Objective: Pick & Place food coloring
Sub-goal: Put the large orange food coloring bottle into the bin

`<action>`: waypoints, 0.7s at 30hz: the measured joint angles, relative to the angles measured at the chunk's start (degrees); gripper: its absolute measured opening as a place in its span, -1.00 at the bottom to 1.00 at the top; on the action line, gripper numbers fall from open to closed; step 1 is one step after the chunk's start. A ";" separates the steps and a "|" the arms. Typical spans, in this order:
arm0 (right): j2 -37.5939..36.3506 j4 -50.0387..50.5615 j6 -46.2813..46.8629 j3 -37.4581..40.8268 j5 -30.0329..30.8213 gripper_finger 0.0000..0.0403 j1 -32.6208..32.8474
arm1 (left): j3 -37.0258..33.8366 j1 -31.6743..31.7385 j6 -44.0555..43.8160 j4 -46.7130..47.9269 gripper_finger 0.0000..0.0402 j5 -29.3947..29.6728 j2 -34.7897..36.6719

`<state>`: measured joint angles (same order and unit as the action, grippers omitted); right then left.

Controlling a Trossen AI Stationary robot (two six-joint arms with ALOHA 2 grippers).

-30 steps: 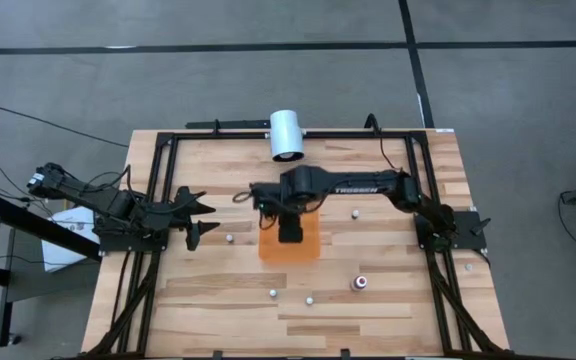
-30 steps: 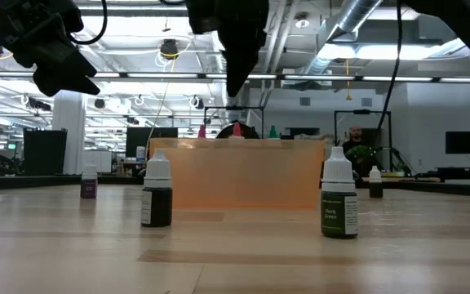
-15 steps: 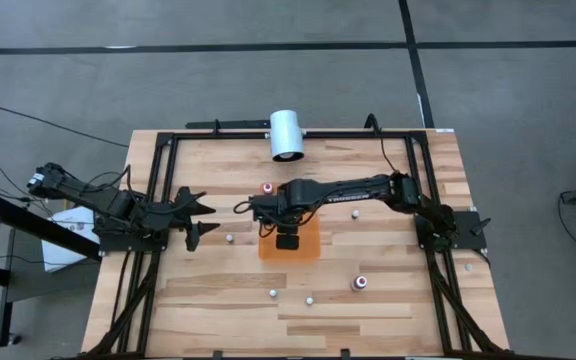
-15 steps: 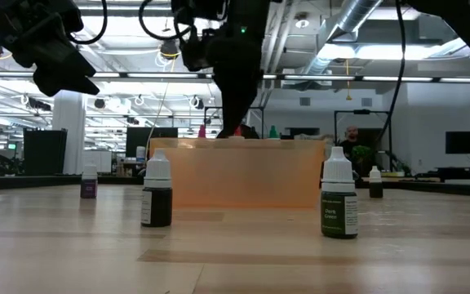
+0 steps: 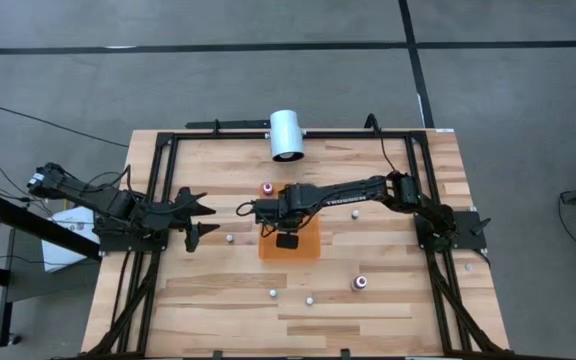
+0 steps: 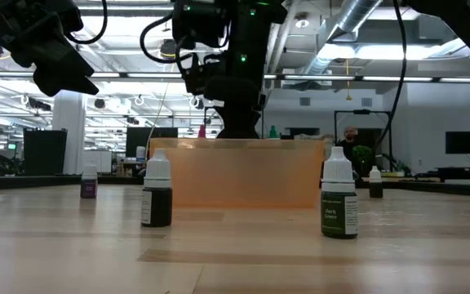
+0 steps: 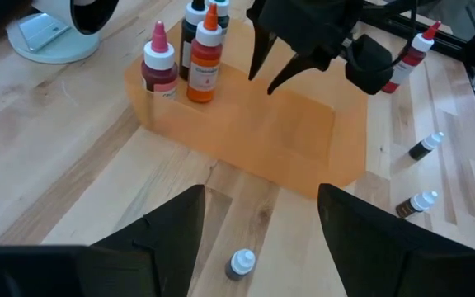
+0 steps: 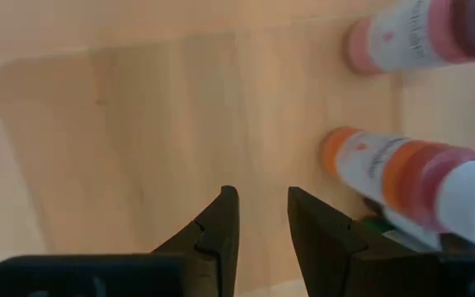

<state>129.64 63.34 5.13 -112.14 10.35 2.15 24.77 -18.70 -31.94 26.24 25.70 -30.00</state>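
While the right tool (image 5: 268,212) has dropped low over the orange bin (image 5: 290,241), fingers narrowing on nothing beside the bottles (image 7: 186,59) clustered at its corner, the left tool (image 5: 198,218) waits open; another pick looks imminent.

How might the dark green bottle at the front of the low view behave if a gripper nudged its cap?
The dark green bottle stands tall on a narrow base, so it would probably tip. Its round body would likely roll afterwards. It looks small, probably light.
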 joint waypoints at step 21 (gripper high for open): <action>0.00 -0.84 -2.21 0.00 4.85 -0.89 -0.93 | 0.00 0.00 0.04 0.02 0.14 0.06 0.01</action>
<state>129.64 62.50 2.92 -112.14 15.20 1.23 24.77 -18.70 -31.90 26.26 25.76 -29.99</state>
